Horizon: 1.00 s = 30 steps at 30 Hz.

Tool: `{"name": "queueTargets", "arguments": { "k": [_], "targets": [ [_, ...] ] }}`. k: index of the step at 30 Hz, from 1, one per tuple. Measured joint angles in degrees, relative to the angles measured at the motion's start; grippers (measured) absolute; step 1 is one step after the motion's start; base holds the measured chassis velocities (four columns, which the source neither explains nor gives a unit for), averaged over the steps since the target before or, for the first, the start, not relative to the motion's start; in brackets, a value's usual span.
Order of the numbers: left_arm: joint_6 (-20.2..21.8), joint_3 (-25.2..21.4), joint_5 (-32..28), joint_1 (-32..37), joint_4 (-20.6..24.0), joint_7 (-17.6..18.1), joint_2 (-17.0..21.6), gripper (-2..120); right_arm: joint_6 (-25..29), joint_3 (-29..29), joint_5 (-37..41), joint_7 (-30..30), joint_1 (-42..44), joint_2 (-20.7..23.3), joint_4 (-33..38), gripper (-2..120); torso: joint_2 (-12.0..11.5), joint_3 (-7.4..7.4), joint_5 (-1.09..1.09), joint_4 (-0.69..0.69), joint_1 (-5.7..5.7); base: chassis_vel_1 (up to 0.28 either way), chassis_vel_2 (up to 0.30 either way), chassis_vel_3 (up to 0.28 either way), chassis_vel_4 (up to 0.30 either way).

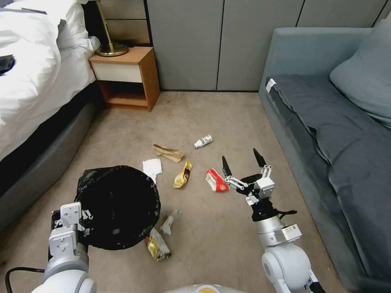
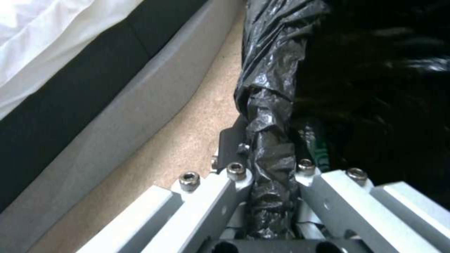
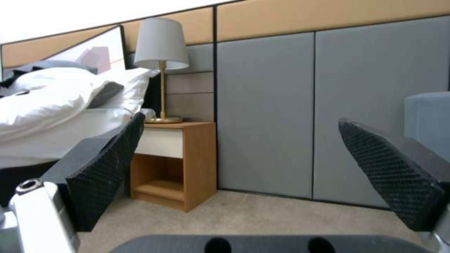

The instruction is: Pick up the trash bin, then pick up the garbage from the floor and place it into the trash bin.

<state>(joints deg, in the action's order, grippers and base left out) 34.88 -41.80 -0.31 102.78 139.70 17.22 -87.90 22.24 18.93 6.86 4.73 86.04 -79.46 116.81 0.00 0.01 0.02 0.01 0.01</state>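
At the bin's left rim, the left tool [image 2: 269, 196] was clamped on the bag-covered edge of the trash bin [image 1: 118, 205], so step one looked done. Right tool [image 1: 243, 162] hung wide open and empty over the floor, garbage like the red wrapper [image 1: 216, 180] and bottle [image 1: 203, 141] not yet picked up

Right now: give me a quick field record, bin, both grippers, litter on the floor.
trash bin: black-bagged, at the left, held by its rim
left gripper: shut on the bagged rim of the trash bin
right gripper: open, empty, raised beside the red wrapper
litter on carpet: bottle, brown paper bag, white paper scrap, yellow wrapper, clear wrapper, yellow packet by the bin
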Motion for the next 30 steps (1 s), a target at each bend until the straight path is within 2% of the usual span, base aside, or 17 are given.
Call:
{"name": "queueTargets", "arguments": {
  "k": [20, 24, 25, 26, 28, 29, 30],
  "targets": [
    [0.1, -0.7, -0.3, 0.5, 1.2, 0.0, -0.4, 1, 0.4, -0.5, -0.9, -1.0, -2.7, 1.2, -1.8, 100, 0.0, -0.02, -0.01, -0.01, -0.01, 0.004, -0.006, -0.012, 0.004],
    [0.2, -1.2, -0.6, 1.0, 2.1, 0.0, -0.5, 1, -5.8, -2.8, -0.3, -4.3, -6.0, 3.6, -2.0, 100, 0.0, -0.02, -0.02, -0.02, -0.01, 0.0, 0.0, 0.0, 0.0],
    [0.2, -1.2, -0.6, 1.0, 2.1, 0.0, -0.5, 1, -5.8, -2.8, -0.3, -4.3, -6.0, 3.6, -2.0, 100, 0.0, -0.02, -0.02, -0.02, -0.01, 0.0, 0.0, 0.0, 0.0],
    [0.7, -2.4, -1.6, 0.9, 3.3, 0.3, -0.7, 1, -11.9, -6.7, 3.3, -5.8, -9.1, 6.6, -2.9, 100, 0.0, -0.02, 0.0, 0.0, -0.01, 0.0, 0.0, 0.0, 0.0],
    [0.9, -3.0, -2.0, 0.5, 3.5, 0.5, -1.1, 1, -16.6, -10.5, 7.8, -6.9, -11.8, 9.3, -3.8, 100, 0.0, -0.02, -0.01, -0.01, -0.01, 0.0, 0.0, 0.0, 0.0],
    [0.9, -3.0, -2.0, 0.5, 3.5, 0.5, -1.1, 1, -16.6, -10.5, 7.8, -6.9, -11.8, 9.3, -3.8, 100, 0.0, -0.02, -0.01, -0.01, -0.01, 0.0, 0.0, 0.0, 0.0],
    [0.9, -3.2, -2.1, 0.5, 3.5, 0.6, -1.4, 1, -18.8, -12.7, 10.5, -7.3, -13.6, 10.8, -4.5, 100, 0.0, -0.01, -0.01, -0.01, -0.01, 0.0, 0.0, 0.0, 0.0]
  ]
}}
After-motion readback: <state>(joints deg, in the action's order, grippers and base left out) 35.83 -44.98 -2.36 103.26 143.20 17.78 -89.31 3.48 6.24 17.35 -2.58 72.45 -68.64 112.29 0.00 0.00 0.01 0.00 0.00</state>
